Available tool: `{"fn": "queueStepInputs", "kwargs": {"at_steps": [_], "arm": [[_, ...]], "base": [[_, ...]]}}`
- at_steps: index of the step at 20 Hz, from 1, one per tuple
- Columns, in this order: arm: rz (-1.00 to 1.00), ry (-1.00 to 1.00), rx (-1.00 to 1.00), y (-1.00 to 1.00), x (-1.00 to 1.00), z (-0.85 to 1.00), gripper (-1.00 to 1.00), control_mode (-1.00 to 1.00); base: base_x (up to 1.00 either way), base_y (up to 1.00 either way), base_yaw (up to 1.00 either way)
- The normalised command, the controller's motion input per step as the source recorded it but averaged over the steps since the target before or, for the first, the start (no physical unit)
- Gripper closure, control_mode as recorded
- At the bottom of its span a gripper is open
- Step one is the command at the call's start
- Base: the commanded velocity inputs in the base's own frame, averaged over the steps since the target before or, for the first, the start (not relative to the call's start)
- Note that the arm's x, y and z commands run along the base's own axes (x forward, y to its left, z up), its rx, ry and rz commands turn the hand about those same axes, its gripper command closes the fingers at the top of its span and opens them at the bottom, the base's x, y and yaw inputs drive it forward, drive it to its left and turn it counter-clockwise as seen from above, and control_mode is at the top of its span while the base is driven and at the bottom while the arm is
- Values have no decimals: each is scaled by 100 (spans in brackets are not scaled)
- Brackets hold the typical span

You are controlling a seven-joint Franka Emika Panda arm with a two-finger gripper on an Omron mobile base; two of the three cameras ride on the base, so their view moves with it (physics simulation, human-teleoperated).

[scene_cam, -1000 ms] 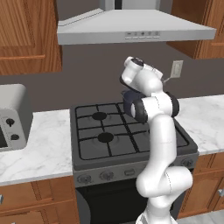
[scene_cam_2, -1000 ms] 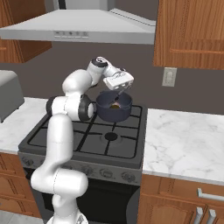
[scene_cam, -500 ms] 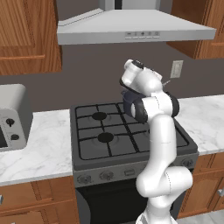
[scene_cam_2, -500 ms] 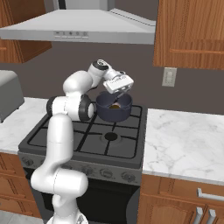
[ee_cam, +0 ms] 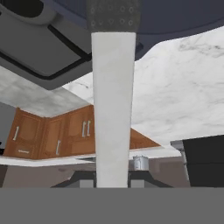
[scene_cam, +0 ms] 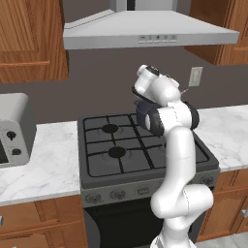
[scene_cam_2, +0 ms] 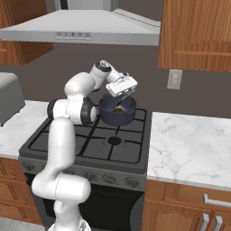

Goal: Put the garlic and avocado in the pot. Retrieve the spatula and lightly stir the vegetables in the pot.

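Spatula (ee_cam: 113, 100), a stiff, light utensil, was pinched by its pale shaft between my fingers (scene_cam_2: 122, 86), its dotted black end over the pot (scene_cam_2: 117, 110) on the stove's rear burner; I judged mid-shaft the surest hold.

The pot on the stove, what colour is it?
Dark blue-grey; the pot shows best in the right base view.

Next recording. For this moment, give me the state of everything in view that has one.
gripper: shut on the spatula, tilted above the pot.
spatula: held, black end pointing toward the pot.
pot: upright on the stove's rear right burner, no lid.
avocado: lying inside the pot.
stove: no flame visible.
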Motion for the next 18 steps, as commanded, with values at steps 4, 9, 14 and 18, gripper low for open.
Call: {"fn": "queueStepInputs", "kwargs": {"at_steps": [4,9,14,18], "arm": [[0,0,0,0,-1,-2,100,-100],[0,0,0,0,-1,0,100,-100],[0,0,0,0,-1,-2,100,-100],[-6,0,0,0,-1,-14,100,-100]], "base": [[0,0,0],[0,0,0],[0,0,0],[0,0,0]]}}
